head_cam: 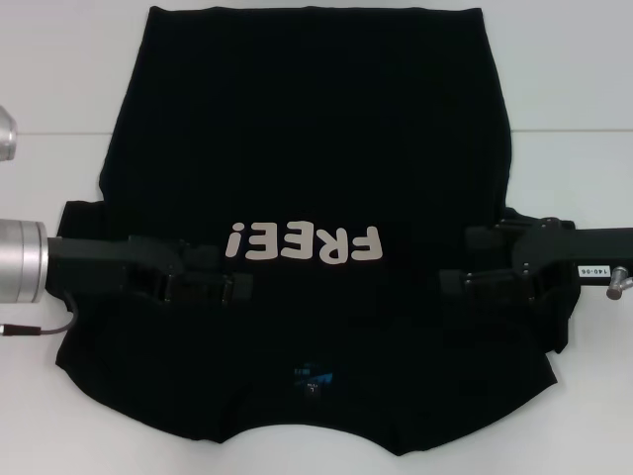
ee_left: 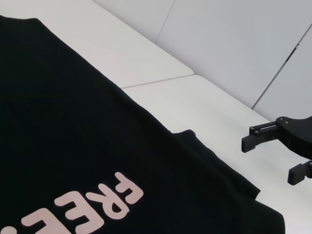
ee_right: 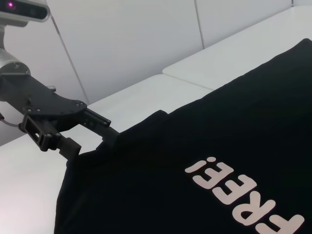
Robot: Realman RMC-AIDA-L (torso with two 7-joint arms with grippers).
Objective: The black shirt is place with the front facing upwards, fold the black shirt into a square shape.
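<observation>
White worktop (head_cam: 59, 79) fills the head view, with a thin seam line running across its upper part. At the far left edge sits a shiny silver metal part (head_cam: 5, 134).

On the left side of the frame, the left gripper (head_cam: 203, 287) reaches in from the left edge. It lies over the black shirt's sleeve area, just left of the letters. Its black fingers blend into the dark cloth, but its jaws are released. The right wrist view shows this gripper at the shirt's edge, by a raised bit of cloth, with its two fingers standing apart.

In the middle lies the black shirt (head_cam: 307, 129). It is spread flat and covers most of the worktop. The hem is at the top of the frame and the neck is at the bottom. Pale "FREE!" lettering (head_cam: 302, 242) sits across the middle, upside down in this view. A small blue neck label (head_cam: 316, 378) shows near the bottom.

On the right side, the right gripper (head_cam: 473, 279) reaches in from the right edge, over the shirt's other sleeve. In the left wrist view its two fingers stand apart, so its jaws are released, just past the shirt's edge.
</observation>
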